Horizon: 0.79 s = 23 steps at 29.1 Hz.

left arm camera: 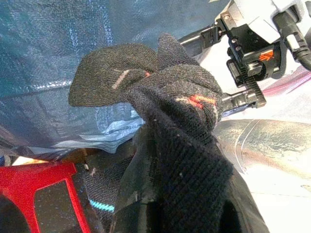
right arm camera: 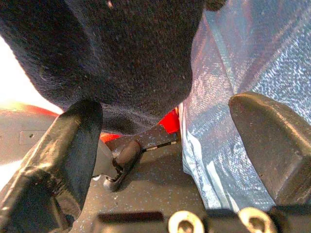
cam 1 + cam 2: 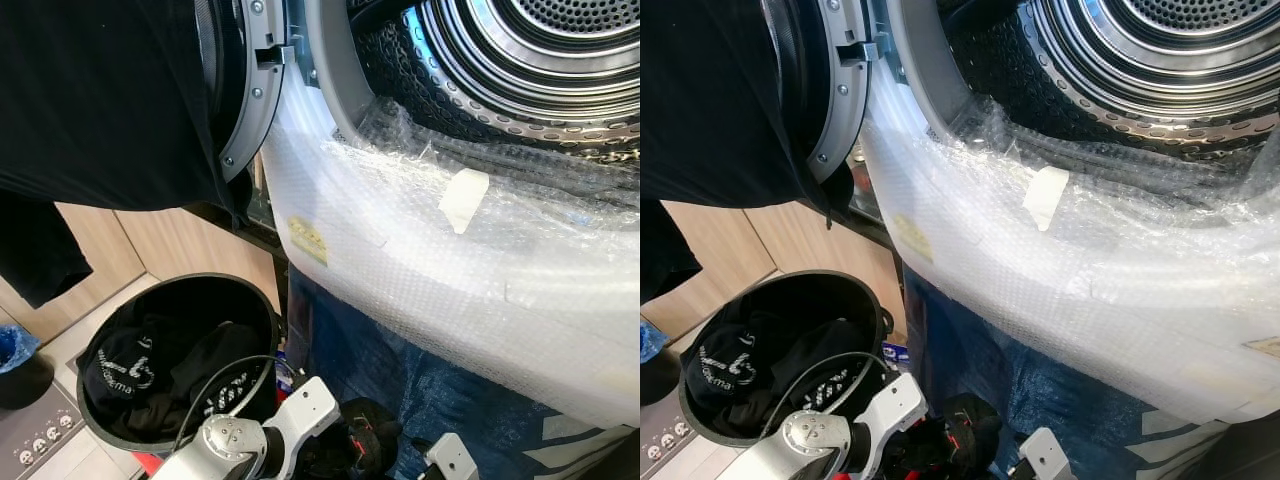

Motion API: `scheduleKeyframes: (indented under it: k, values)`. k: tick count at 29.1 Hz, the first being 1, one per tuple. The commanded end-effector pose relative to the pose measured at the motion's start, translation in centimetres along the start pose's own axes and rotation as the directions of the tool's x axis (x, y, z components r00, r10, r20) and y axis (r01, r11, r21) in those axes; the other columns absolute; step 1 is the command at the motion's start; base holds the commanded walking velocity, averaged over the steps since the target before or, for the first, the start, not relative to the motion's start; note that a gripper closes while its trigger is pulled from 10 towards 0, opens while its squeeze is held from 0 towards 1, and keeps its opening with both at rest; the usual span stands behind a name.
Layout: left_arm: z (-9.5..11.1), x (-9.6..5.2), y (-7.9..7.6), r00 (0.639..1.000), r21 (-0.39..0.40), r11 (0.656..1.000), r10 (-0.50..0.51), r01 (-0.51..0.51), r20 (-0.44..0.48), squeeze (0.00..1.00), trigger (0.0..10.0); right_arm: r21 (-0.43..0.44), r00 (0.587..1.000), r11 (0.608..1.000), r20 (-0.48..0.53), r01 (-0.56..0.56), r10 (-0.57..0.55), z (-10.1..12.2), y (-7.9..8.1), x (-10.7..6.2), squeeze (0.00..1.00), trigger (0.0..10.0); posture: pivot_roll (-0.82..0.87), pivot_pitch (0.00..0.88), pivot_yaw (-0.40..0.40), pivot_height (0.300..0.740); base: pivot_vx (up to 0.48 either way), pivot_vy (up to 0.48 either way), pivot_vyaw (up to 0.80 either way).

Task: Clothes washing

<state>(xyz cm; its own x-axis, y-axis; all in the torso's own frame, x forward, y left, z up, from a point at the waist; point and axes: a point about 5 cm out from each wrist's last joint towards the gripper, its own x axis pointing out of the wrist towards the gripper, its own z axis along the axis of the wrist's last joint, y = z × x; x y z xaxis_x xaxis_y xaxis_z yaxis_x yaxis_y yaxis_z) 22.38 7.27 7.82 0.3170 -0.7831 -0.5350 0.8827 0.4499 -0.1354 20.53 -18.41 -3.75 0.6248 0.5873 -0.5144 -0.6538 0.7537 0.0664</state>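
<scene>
Holding a dark knitted sock [image 1: 175, 145], the left gripper [image 1: 160, 204] pinched its fuzzy cloth low in front of the bubble-wrapped white washing machine [image 3: 420, 260]. The right gripper [image 2: 170, 145] was spread wide beside it. More black clothes sat in a round black plastic basket [image 3: 255, 300].

This is a laundry corner in a home. A front-loading washing machine stands open, with its steel drum [image 3: 540, 60] and round door [image 3: 245, 90] in view, and bubble wrap [image 3: 420, 260] is laid over its front. Below the door stands a black basket [image 3: 175, 360] with dark clothes. Behind the basket are light wooden cabinet fronts [image 3: 160, 245], and the floor is pale tile [image 3: 75, 340].
</scene>
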Motion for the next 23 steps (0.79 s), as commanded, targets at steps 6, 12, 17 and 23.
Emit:
scheduleKeyframes:
  k: [6,12,17,23]
  values:
    - [0.2,0.1,0.0,1.000,0.036,0.999,-0.017,0.017,0.007,0.00,0.0,0.045,0.975,0.974,0.028,-0.222,0.221,0.8,1.2,0.1,0.00,10.0,0.15,0.082,0.065,0.740,0.000,0.000,0.00]
    - [0.2,0.0,-0.1,1.000,0.040,0.999,-0.017,0.017,0.003,0.00,0.0,0.062,0.958,0.956,0.036,-0.286,0.284,1.1,2.1,0.3,0.00,10.0,0.15,0.094,0.065,0.740,0.000,0.000,0.00]
    - [0.2,0.0,-0.2,1.000,0.038,0.999,-0.018,0.018,0.007,0.00,0.0,0.074,0.964,0.962,0.036,-0.264,0.262,1.2,1.9,0.3,0.00,10.0,0.15,0.106,0.065,0.740,0.000,0.000,0.00]
    - [0.4,0.0,-0.2,1.000,0.035,0.999,-0.016,0.015,0.013,0.00,0.0,0.071,0.979,0.977,0.049,-0.200,0.197,1.9,1.9,1.2,0.00,10.0,0.15,0.117,0.067,0.740,0.000,0.000,0.00]
